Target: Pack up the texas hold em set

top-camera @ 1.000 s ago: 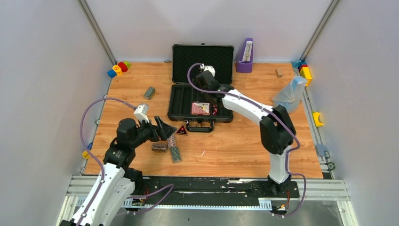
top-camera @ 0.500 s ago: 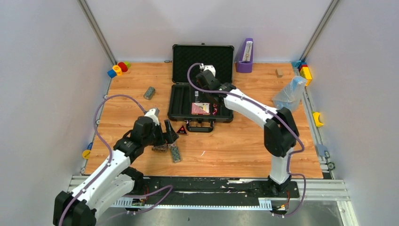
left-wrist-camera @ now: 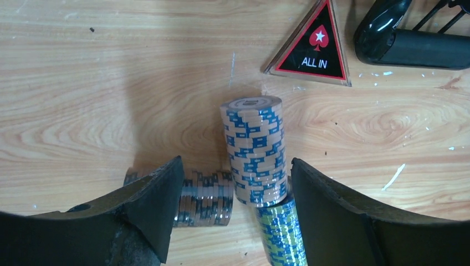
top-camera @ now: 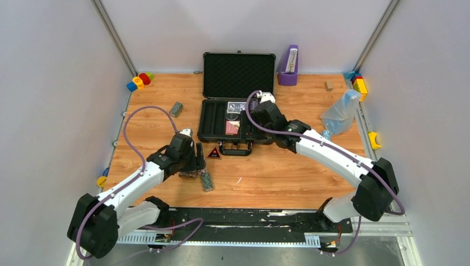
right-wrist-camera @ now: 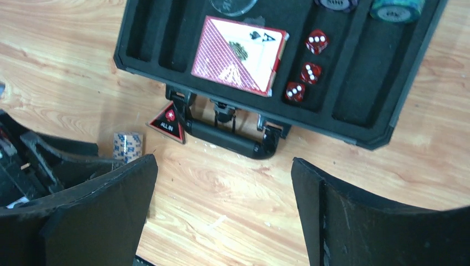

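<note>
Since the earlier frames the right arm has drawn back from the far part of the case, and its tool now hangs over the right front part of the case. The left arm has brought its tool down to the loose chips.

The left tool's fingers stand apart and straddle a beige-and-blue chip roll, which appears to stand on end. The right-hand finger is just beside the roll, while a clear gap shows on the other side, so the roll is not clamped. A dark chip roll lies on its side by the left-hand finger, and a green-and-blue roll lies against the foot of the beige one. The dark red "ALL IN" triangle lies flat on the tabletop between these chips and the handle.

The right tool's fingers are wide apart with nothing between them.

The case lies open at the middle of the tabletop, lid upright. In its foam tray sit a red-backed card deck, three red dice in the slot beside it, and some chips at the far end. Another chip roll lies apart on the tabletop, left of the case.
</note>
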Robot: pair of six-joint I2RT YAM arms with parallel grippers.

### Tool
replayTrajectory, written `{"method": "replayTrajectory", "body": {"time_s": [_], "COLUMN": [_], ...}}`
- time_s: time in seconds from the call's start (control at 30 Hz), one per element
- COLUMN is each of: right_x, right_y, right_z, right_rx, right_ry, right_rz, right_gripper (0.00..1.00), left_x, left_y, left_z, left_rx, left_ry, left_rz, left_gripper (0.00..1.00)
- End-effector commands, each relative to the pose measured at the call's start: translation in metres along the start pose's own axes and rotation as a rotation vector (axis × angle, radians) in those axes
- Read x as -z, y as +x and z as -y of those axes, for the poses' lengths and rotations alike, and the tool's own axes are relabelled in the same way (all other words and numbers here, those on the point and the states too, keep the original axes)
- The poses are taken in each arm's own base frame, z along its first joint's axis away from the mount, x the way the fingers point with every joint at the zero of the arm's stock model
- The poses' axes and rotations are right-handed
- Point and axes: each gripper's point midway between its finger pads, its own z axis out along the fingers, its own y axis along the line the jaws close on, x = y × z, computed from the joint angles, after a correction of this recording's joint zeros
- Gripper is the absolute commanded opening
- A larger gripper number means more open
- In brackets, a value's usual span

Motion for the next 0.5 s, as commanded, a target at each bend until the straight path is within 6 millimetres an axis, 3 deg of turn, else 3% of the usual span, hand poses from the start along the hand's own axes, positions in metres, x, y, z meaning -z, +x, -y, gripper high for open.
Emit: {"method": "replayTrajectory", "body": {"time_s": [0.0, 0.2, 0.37, 0.47], "right_x": [0.021, 0.041, 0.049, 0.054], "right_y": [-0.006, 0.005, 0.013, 0.015], "right_z": [0.002, 0.019, 0.036, 0.044], "right_rx": [-0.041, -0.039, -0.032, -0.030], "right_ry": [-0.033, -0.017, 0.023, 0.044], "right_rz": [0.061, 0.090, 0.114, 0.129], "right_gripper": [0.92, 0.91, 0.91, 0.91], "left_x": [-0.005, -0.020, -0.023, -0.015], "left_y": [-0.028, -0.021, -0.016, -0.026], "left_z": [0.014, 0.025, 0.038, 0.042], "left_rx": [-0.035, -0.034, -0.040, -0.048], "left_ry": [0.018, 0.063, 0.111, 0.113], "left_rz": [0.061, 0.000, -0.070, -0.049], "left_gripper": [0.77, 0.63, 0.30, 0.21]}}
